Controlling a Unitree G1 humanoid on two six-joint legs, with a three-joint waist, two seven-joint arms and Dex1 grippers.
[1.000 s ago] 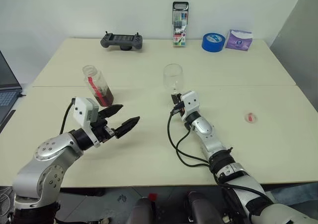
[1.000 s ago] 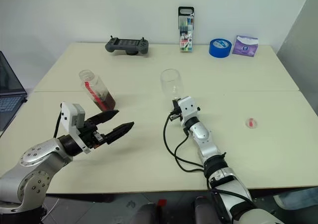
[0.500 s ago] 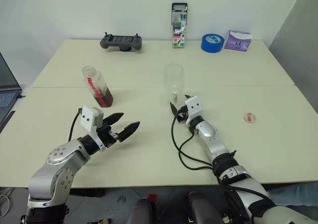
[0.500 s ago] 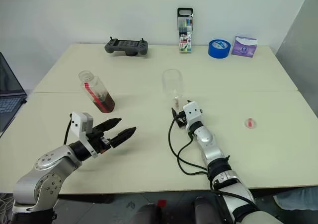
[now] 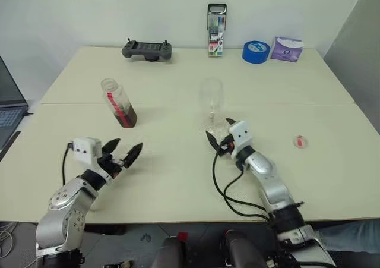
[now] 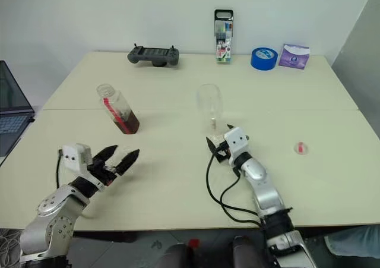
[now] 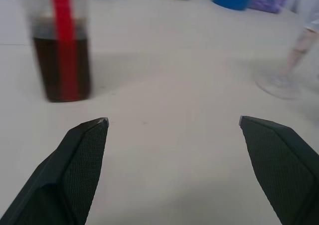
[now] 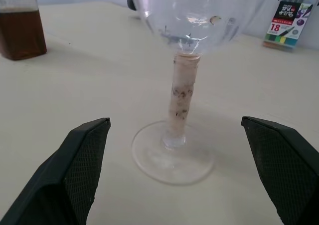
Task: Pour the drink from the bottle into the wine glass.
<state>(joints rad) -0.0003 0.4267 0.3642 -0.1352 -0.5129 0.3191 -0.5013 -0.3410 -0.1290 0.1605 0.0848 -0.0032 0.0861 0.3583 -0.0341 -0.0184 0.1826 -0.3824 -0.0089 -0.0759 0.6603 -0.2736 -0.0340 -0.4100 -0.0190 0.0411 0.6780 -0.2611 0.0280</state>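
The bottle (image 5: 119, 103) stands uncapped on the left half of the table, with the dark drink (image 7: 60, 65) filling its lower part. The wine glass (image 5: 211, 94) stands upright near the middle, and its bowl looks empty. My right gripper (image 5: 217, 139) is open just in front of the glass, its fingers (image 8: 75, 160) spread either side of the stem (image 8: 181, 98) without touching it. My left gripper (image 5: 123, 155) is open and empty, low over the table, short of the bottle. In the left wrist view the glass foot (image 7: 280, 85) lies off to one side.
Along the back edge lie a game controller (image 5: 146, 49), a marker pack (image 5: 216, 21), a blue tape roll (image 5: 256, 51) and a purple packet (image 5: 286, 48). A small red cap (image 5: 300, 141) lies at the right. A laptop (image 6: 13, 110) sits past the table's left edge.
My right gripper has opened off the glass stem and drawn back a little. My left arm has sunk and moved left, in front of the bottle, its gripper still open.
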